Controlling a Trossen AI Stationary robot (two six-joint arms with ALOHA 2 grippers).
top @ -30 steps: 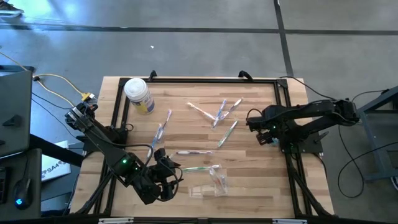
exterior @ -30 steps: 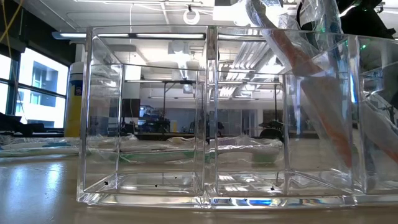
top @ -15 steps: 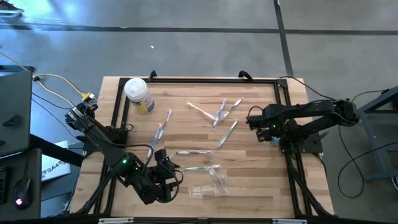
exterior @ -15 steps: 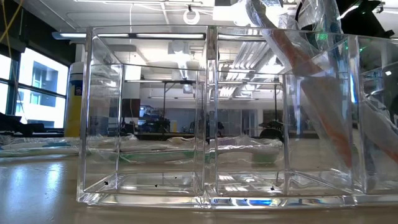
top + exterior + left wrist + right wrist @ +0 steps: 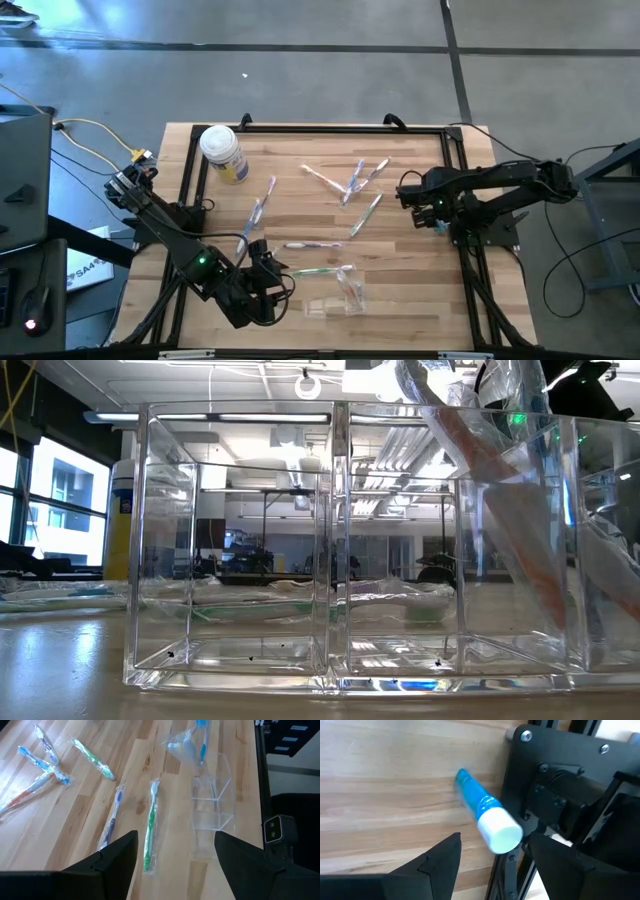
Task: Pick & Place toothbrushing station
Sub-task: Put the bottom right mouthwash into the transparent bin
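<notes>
The clear plastic holder (image 5: 335,303) stands near the table's front edge; it also shows in the left wrist view (image 5: 212,805) and fills the low view (image 5: 340,550). A wrapped toothbrush (image 5: 196,742) leans out of one of its compartments. Several wrapped toothbrushes lie flat on the table, among them a green one (image 5: 150,827) and a blue one (image 5: 111,815). My left gripper (image 5: 268,278) is open and empty, just left of the holder and above the green toothbrush. My right gripper (image 5: 415,203) is open and empty near the table's right edge.
A white-lidded jar with a yellow label (image 5: 224,152) stands at the far left. More toothbrushes (image 5: 355,180) lie at the table's middle and far side. A blue tube with a white cap (image 5: 485,820) stands by the right arm's base. A black frame (image 5: 300,128) borders the table.
</notes>
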